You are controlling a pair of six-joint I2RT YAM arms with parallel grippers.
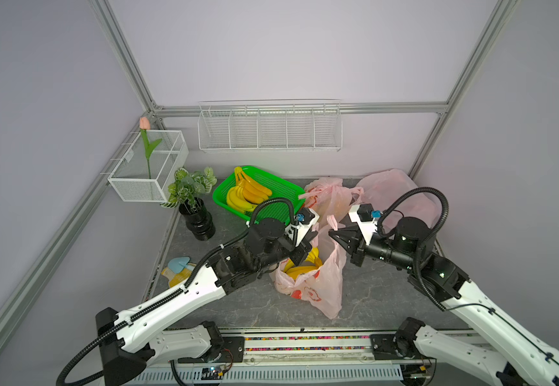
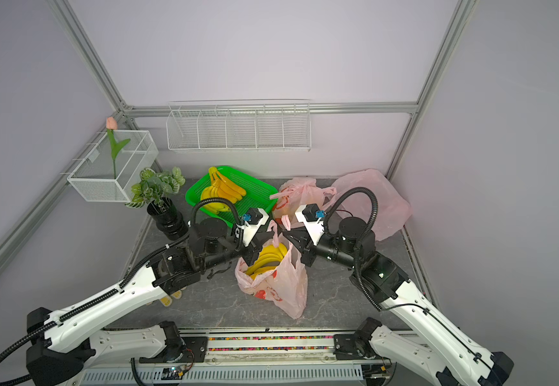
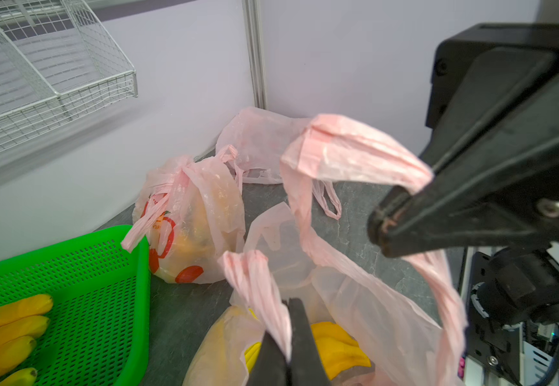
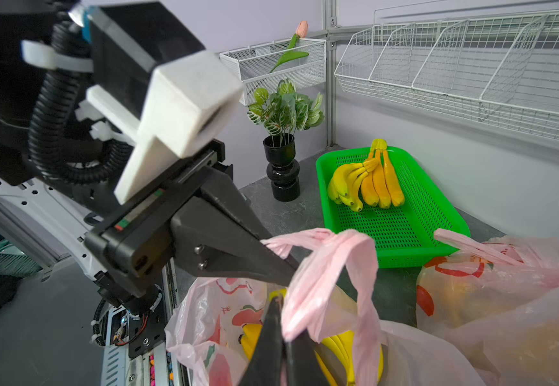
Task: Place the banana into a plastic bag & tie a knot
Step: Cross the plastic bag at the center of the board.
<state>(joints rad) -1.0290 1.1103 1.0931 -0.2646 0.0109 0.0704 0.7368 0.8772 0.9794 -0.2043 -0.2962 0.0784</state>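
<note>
Banana bunch is already seated in the open plastic bag on the table, its handles are pinched tight, one each, by left gripper and right gripper; thin film could be torn or pulled free if handles are crossed under too much tension.

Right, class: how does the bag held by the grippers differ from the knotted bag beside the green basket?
The held bag gapes open, bananas showing; the knotted bag is tied shut. The left gripper and right gripper pinch the held bag; the knotted bag sits untouched. Both are pink with red print.
</note>
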